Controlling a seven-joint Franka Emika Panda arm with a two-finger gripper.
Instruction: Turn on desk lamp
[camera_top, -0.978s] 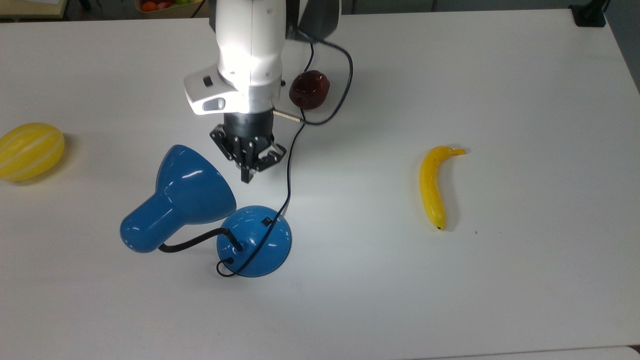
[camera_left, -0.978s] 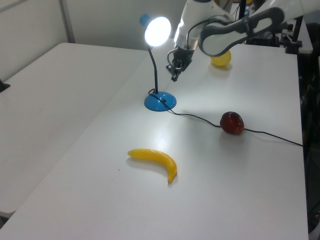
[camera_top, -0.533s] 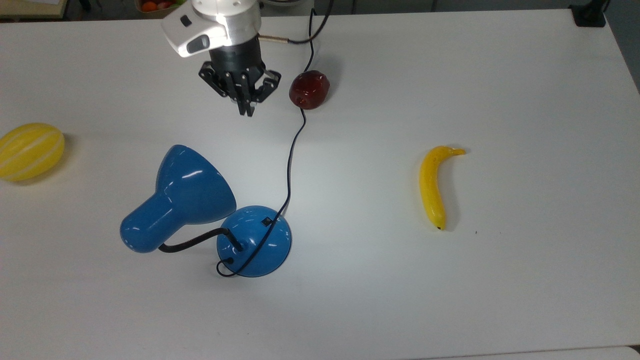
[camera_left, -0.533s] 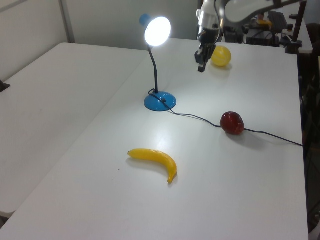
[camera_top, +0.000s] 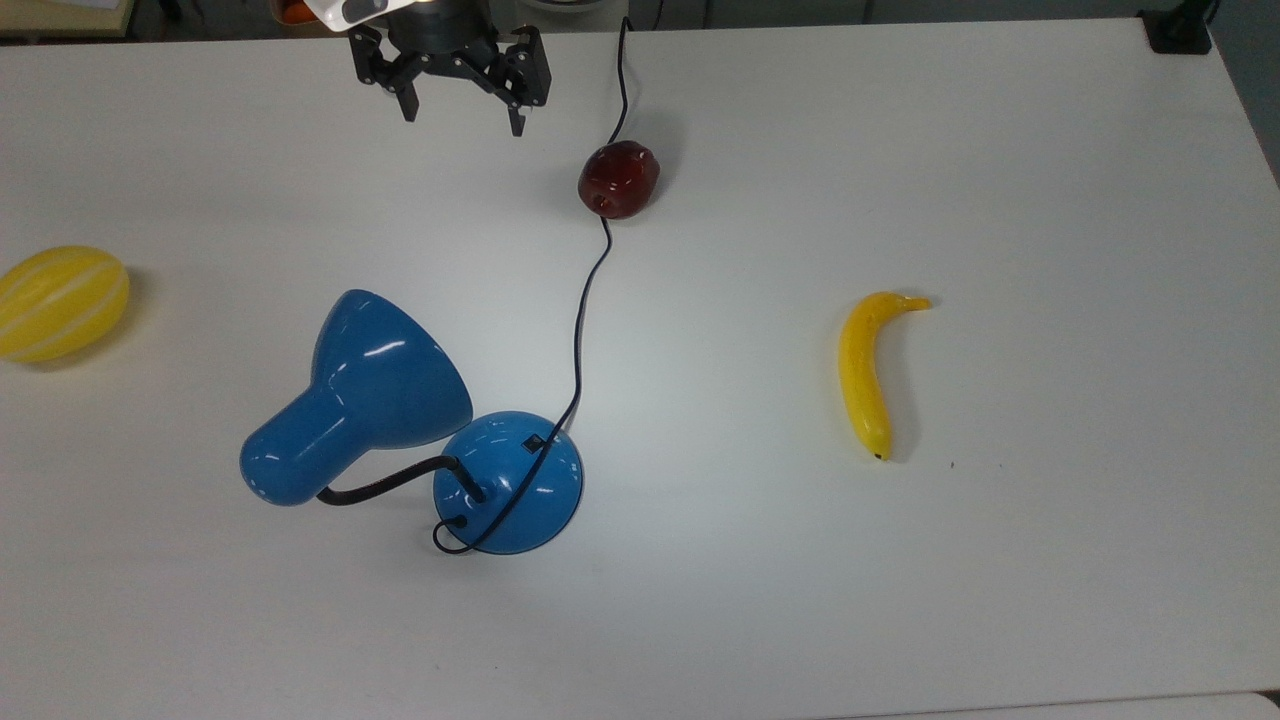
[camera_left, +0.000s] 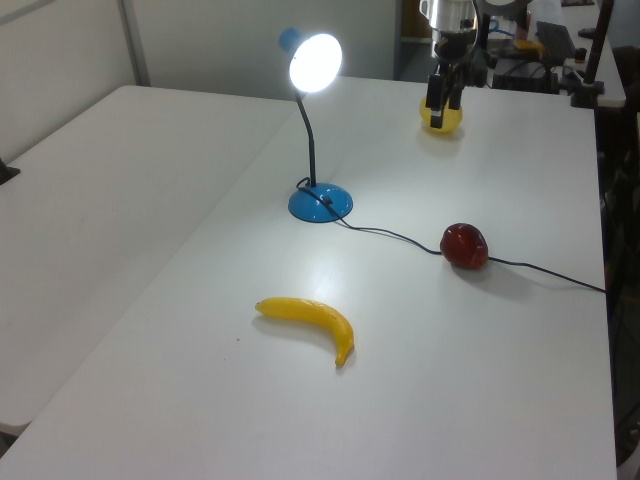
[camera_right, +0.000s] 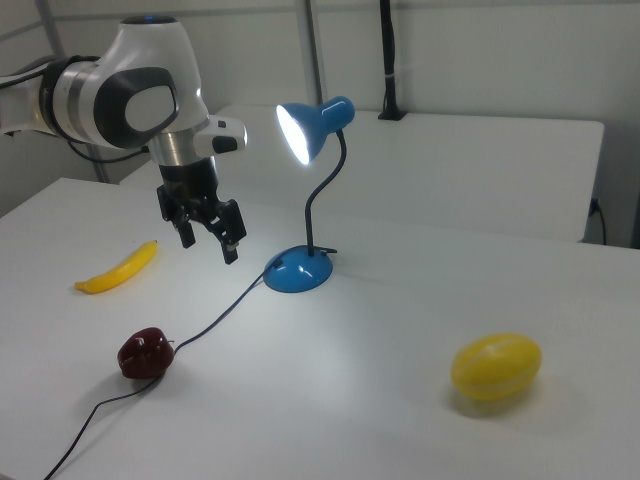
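Note:
The blue desk lamp (camera_top: 370, 390) stands on the white table (camera_top: 900, 150) with its bulb glowing, as the bright shade (camera_left: 315, 62) shows in the left view. Its round base (camera_top: 510, 480) carries a small black switch (camera_top: 533, 441), and the black cord (camera_top: 578, 330) runs from the base toward the top view's top edge. My gripper (camera_top: 462, 115) hangs open near the top view's top edge, well away from the lamp, with nothing between its fingers. In the right view the gripper (camera_right: 208, 245) hovers above the table to the left of the lamp base (camera_right: 298, 271).
A dark red fruit (camera_top: 619, 179) lies on the cord below and right of the gripper in the top view. A yellow melon (camera_top: 60, 302) sits at the top view's left edge, a banana (camera_top: 868, 370) on its right.
The gripper has pulled back from beside the lamp shade to the top view's top edge and risen, and its fingers have spread from shut to open. The lamp stays lit throughout.

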